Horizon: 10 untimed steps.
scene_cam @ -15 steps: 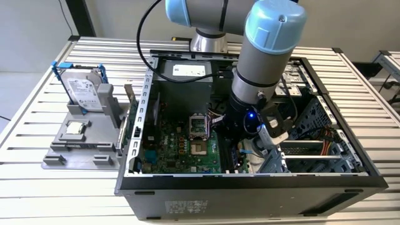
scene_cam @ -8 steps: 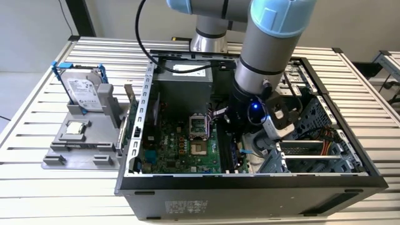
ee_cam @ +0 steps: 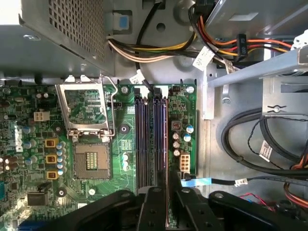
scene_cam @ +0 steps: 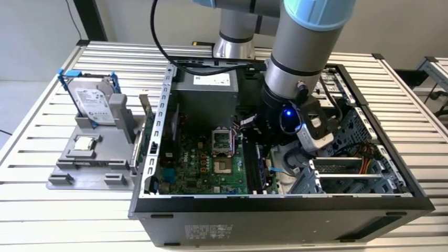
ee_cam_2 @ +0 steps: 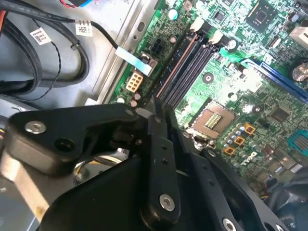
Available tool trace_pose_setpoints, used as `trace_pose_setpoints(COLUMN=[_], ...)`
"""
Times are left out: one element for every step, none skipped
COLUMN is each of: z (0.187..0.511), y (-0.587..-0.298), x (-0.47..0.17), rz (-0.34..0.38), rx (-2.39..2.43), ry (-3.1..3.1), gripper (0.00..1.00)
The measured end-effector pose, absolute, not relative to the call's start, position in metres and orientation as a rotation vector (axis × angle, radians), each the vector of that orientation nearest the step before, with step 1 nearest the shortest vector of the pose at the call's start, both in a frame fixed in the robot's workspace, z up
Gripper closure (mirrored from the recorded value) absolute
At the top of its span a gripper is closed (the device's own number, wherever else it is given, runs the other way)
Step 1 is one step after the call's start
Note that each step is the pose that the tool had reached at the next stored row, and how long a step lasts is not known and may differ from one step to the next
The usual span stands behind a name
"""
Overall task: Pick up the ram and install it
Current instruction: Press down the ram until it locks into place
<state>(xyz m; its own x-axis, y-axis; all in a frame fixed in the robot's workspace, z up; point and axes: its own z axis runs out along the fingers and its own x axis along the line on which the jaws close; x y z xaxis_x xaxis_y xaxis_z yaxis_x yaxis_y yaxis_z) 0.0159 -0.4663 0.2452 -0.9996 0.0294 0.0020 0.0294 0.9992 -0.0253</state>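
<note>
Work table (scene_cam: pixel 420 131): top of pale ribbed metal slats, evenly lit. Wall (scene_cam: pixel 42 31): plain grey, far behind it. Dark upright post (scene_cam: pixel 94 21): far at the exterior view's left.

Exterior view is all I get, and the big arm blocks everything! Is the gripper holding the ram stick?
Observer: Yes. In the first wrist view the gripper is shut on the ram, which shows edge-on as a thin dark strip.
Operator: Where is the stick pointing?
Observer: It lines up with the outermost of the memory slots, the one farthest from the processor socket. I cannot tell whether it is pushed in.
Operator: Is anything close to the fingers?
Observer: A cable with a pale blue tag lies just beside them, past the board's edge.
</note>
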Motion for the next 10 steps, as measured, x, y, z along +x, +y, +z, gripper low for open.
trace_pose_setpoints(z=[0.2452,0.2452,0.2453,0.2453,0.2452,0.2452,0.2452,0.2452,0.2452,0.2452], y=[-0.4663,-0.4663,-0.4663,-0.4663,-0.4663,-0.4663,-0.4662,-0.4662,-0.4662,-0.4662], x=[0.0159,0.0159,0.0159,0.0159,0.0159,0.0159,0.0159,0.0159,0.0159,0.0159], rz=[0.040,0.040,0.040,0.040,0.040,0.040,0.040,0.040,0.040,0.040], rx=[-0.046,-0.046,-0.046,-0.046,-0.046,-0.046,-0.046,-0.046,-0.046,-0.046], ry=[-3.139,-3.139,-3.139,-3.139,-3.139,-3.139,-3.139,-3.139,-3.139,-3.139], gripper=[1.00,1.00,1.00,1.00,1.00,1.00,1.00,1.00,1.00,1.00])
